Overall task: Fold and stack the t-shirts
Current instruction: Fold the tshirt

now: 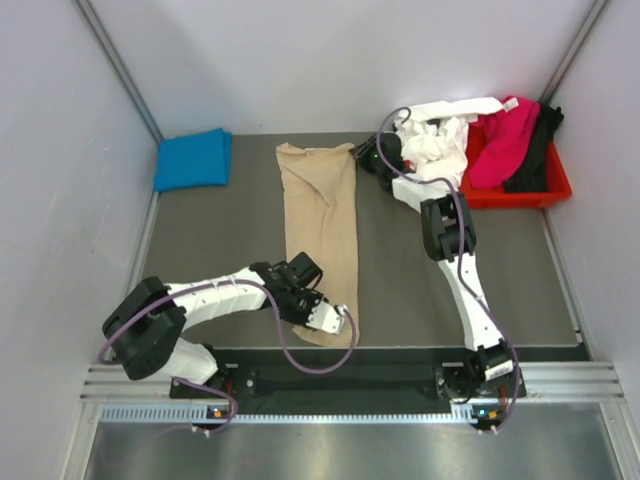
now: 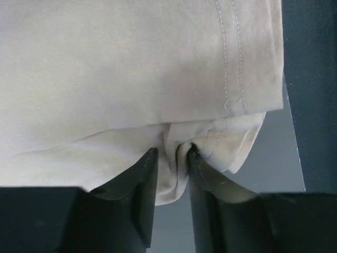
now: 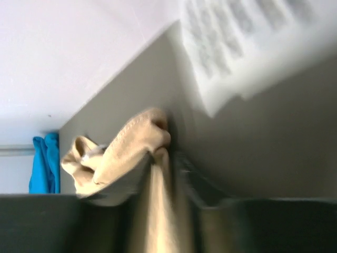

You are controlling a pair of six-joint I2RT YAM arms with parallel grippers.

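**Two grippers, one tan strip between them**

Both ends of the tan t-shirt [image 1: 320,230] were taken. It lay on the bench [image 1: 220,240] as a long, narrow strip. Its long axis ran straight away from the left gripper [image 1: 340,322] toward the right gripper [image 1: 362,160].

The left gripper stood at the strip's near end. Its jaws were narrow and pinched a small fold of tan cloth beside the stitched hem. All the rest of the shirt lay ahead of its fingertips.

The right gripper stood at the far end. Its jaws were also drawn close, with a bunch of tan cloth caught between them. The strip trailed back from it toward the robot's bases.

Judged from this, the coming fold turned on that end-to-end line. One end had to travel along the strip's length to meet the other, and each arm was nearest its own end.

The folded blue t-shirt [image 1: 192,160] lay well off to the right gripper's left, apart from the strip. On that gripper's other side, the white t-shirt [image 1: 440,135] was heaped just beside it. The magenta t-shirt [image 1: 505,140] and black t-shirt [image 1: 535,150] lay beyond in the red tray [image 1: 555,185].
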